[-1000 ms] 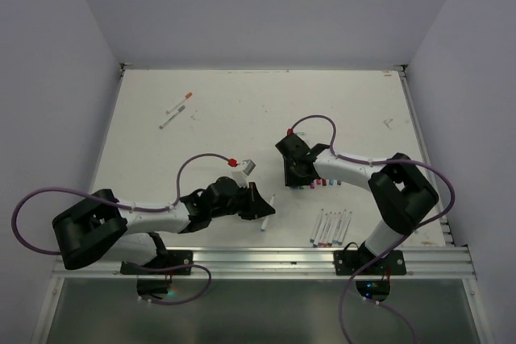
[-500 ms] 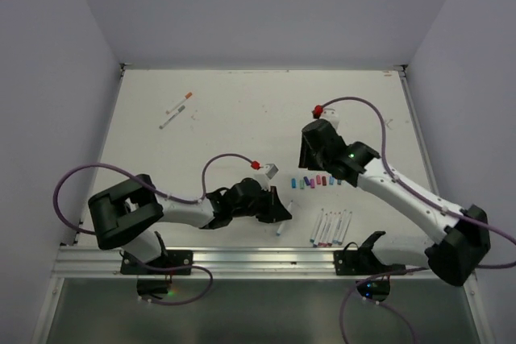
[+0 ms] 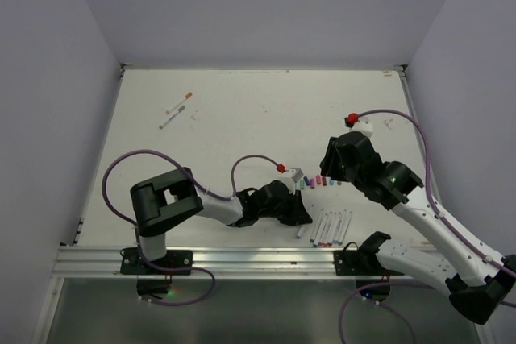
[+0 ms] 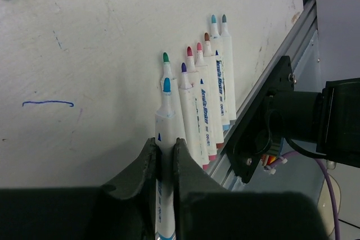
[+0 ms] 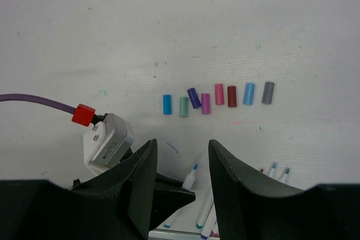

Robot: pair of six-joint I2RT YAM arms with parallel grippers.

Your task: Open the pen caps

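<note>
Left gripper [image 4: 163, 144] clamps an uncapped blue pen [image 4: 168, 108] beside uncapped pens [image 4: 209, 80] at the near edge. Right gripper [image 5: 181, 149] is wide and empty above removed caps [image 5: 219, 95]. Two pens [image 3: 177, 109] near the far-left corner apparently await uncapping.

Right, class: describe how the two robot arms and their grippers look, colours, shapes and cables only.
The left arm and right arm both have white links between bulky black joint housings. A purple cable loops along each, ending in a red connector on a grey block at the wrist. The left gripper and right gripper each have two black, tapering fingers.
</note>
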